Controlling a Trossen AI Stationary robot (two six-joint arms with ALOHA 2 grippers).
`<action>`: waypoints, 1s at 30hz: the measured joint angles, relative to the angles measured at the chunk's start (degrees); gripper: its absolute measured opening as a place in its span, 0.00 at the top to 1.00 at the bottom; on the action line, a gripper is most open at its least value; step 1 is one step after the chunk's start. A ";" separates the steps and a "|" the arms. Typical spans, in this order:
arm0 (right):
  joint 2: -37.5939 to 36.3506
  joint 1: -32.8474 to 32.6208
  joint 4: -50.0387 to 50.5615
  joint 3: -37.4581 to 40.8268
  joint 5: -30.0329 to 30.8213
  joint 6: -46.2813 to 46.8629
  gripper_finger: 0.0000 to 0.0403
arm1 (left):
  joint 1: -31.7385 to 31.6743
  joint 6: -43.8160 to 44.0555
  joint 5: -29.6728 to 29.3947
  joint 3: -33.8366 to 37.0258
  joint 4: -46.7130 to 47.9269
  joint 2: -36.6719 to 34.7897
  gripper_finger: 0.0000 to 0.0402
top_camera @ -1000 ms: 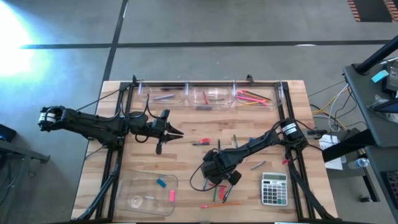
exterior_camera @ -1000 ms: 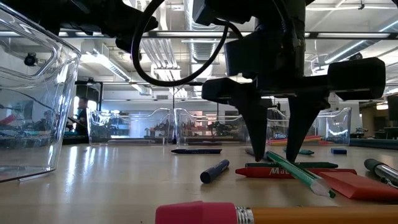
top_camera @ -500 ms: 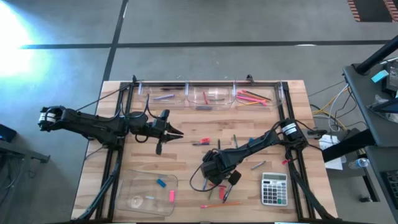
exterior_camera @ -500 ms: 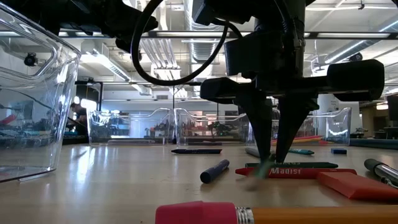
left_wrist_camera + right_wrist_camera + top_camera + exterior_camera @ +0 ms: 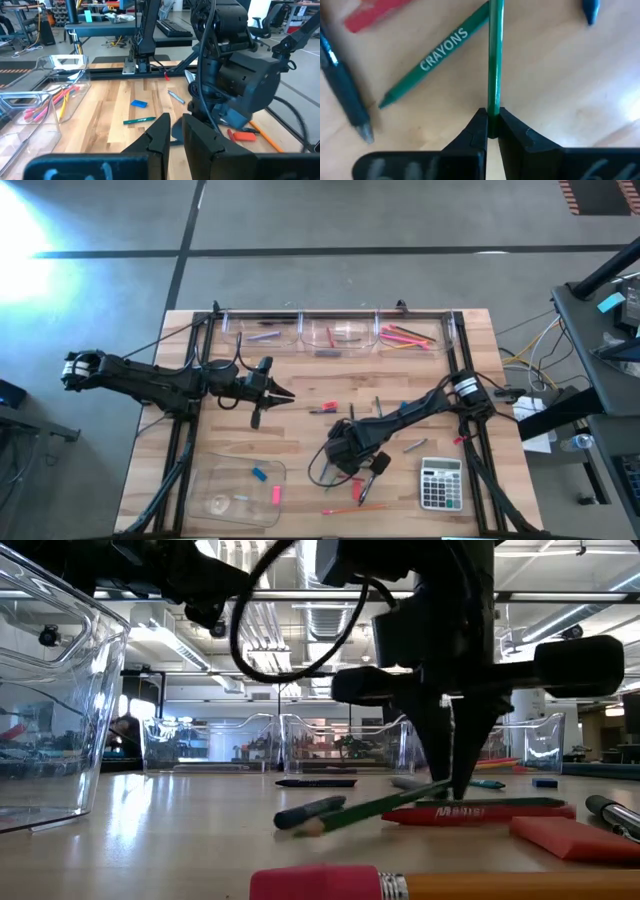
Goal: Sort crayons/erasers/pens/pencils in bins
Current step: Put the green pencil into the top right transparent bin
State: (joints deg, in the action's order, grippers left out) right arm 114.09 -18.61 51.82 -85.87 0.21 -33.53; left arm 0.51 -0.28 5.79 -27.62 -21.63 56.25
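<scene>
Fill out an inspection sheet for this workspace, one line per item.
Surface: wooden table, tools scattered mid-right.
Job's things: green pencil clamped at one end; green crayon and red eraser lie loose; three bins at the far edge, clear tray at the near left.
Clutter: grey calculator.
Claws: right claw shut on green pencil; left claw shut, empty, hovering mid-left.
Cables: black loop hangs off the right arm.
Surroundings: workshop benches behind; nothing seen intruding.
</scene>
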 joint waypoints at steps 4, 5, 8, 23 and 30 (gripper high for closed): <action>-2.28 0.09 1.68 0.05 -0.01 2.77 0.96 | 0.00 -0.01 -0.01 0.00 0.07 0.00 0.92; -3.19 0.22 2.31 0.10 -0.07 3.96 0.96 | 0.00 -0.01 -0.01 0.00 0.09 0.00 0.92; -6.94 1.31 2.12 1.18 -0.22 7.32 0.96 | 0.00 -0.01 0.01 0.00 0.13 0.00 0.92; -45.94 23.74 4.54 26.50 18.34 22.20 0.97 | 0.04 0.01 0.01 0.00 0.09 0.00 0.92; -56.45 39.53 2.88 33.60 24.12 25.80 0.97 | 0.02 -0.03 -0.01 0.00 -0.39 0.00 0.92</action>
State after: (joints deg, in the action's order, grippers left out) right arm 57.65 20.92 54.70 -52.27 24.33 -7.73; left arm 0.54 -0.32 5.78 -27.62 -22.02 56.25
